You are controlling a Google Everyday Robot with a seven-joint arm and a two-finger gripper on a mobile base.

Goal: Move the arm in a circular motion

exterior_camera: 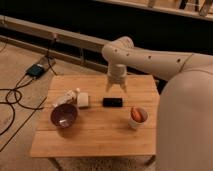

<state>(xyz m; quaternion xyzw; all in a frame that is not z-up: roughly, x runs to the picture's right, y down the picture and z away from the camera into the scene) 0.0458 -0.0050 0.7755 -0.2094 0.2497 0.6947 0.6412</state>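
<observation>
The arm (165,62) is a thick cream-white tube with small dark screw holes. It comes in from the lower right, bends at an elbow (119,50) and points down over the wooden table (95,137). The gripper (115,87) hangs over the back middle of the table, just behind and above a small black block (112,102). Nothing shows in its grasp.
On the table are a dark purple bowl (64,115), a crumpled pale wrapper (65,97), a small white box (82,100) and a white cup with an orange item (137,116). Cables (12,97) and a dark box (36,70) lie on the floor to the left.
</observation>
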